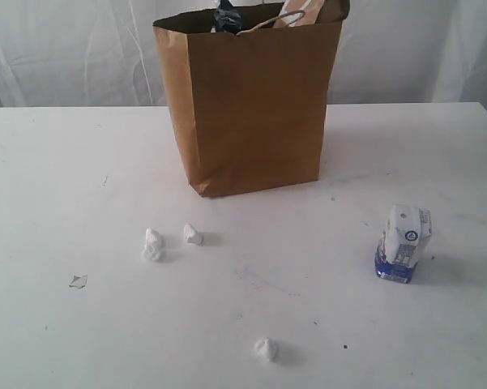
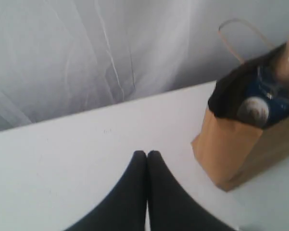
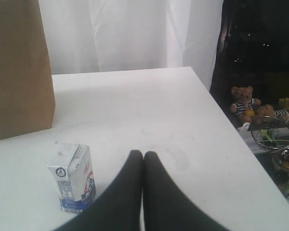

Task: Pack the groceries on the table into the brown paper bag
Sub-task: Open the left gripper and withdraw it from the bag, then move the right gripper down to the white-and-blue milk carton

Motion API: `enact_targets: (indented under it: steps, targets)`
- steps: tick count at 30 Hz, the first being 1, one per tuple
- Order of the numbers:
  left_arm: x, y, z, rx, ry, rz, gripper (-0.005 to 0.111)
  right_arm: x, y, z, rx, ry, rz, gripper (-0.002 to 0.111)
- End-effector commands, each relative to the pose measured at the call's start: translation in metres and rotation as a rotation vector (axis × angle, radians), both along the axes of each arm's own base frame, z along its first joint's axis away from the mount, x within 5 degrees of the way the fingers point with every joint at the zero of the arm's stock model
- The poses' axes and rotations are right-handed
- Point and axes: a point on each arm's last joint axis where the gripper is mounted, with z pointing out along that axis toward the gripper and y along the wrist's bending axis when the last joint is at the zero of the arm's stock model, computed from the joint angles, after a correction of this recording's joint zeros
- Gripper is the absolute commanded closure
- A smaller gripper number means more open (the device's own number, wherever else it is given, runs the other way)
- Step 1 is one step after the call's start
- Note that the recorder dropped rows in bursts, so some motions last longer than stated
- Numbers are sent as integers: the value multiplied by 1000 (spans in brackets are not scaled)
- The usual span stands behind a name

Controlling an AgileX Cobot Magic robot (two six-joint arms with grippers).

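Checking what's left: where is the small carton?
The carton stands upright on the right of the table in the exterior view, apart from the paper bag.

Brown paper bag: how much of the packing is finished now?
Done: several groceries already sit inside the tall brown kraft-paper bag. In hand: nothing; the left claw and right claw are both shut and empty. Left: the small white-blue carton stands on the white table.

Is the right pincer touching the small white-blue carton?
Apart. The exterior view shows the small white-blue carton standing alone on the table, right pincer out of frame.
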Motion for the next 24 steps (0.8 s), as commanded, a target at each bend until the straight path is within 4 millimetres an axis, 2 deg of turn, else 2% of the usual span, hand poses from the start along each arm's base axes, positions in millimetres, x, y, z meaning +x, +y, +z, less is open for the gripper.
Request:
enact_targets:
  steps: [1, 7, 13, 19, 22, 24]
  targets:
    - [-32, 5, -45, 42, 139, -4, 107, 0, 0, -1, 7, -3, 1, 108]
    - [-128, 25, -102, 49, -83, 68, 107, 0, 1, -1, 7, -5, 12, 108]
    - [-193, 37, -129, 43, -148, 116, 107, 0, 3, -1, 7, -6, 62, 108]
    - [-250, 50, -171, 22, -162, 191, 107, 0, 3, 2, 7, -37, 60, 108]
    - [-274, 58, -194, -20, -179, 281, 107, 2, -1, 13, -12, -156, 20, 108]
    - [-286, 62, -207, -51, -181, 323, 107, 1, -6, 28, -2, -322, -34, 108]
